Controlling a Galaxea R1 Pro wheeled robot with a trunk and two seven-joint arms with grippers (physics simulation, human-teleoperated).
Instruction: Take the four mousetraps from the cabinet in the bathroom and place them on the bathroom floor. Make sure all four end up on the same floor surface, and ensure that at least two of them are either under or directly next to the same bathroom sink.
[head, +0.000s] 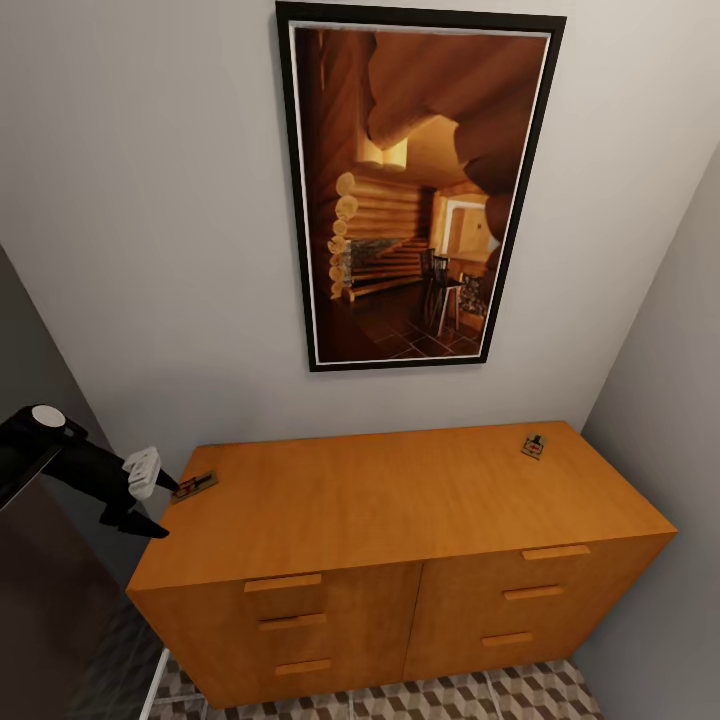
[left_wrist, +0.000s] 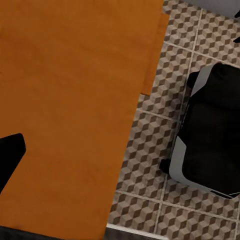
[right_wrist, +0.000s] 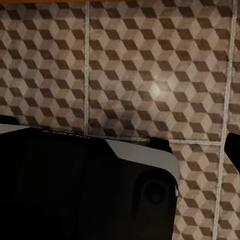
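The orange-brown cabinet (head: 400, 500) stands against the wall under a picture. Two mousetraps lie on its flat top: one (head: 193, 487) at the left edge, another (head: 533, 446) near the back right corner. My left gripper (head: 170, 510) hovers open at the cabinet's left end, its upper fingertip right beside the left mousetrap, not closed on it. In the left wrist view one dark finger (left_wrist: 10, 155) shows over the cabinet top (left_wrist: 70, 100). My right gripper (right_wrist: 120, 147) hangs open over the bathroom floor (right_wrist: 150, 75), one fingertip (right_wrist: 233, 150) at the frame's edge, holding nothing. The sink is out of view.
A framed picture (head: 415, 190) hangs on the wall above the cabinet. Walls close in on both sides of it. The cube-patterned floor (head: 450, 700) runs in front, and my own black and grey base (left_wrist: 215, 130) stands on it close to the drawer fronts.
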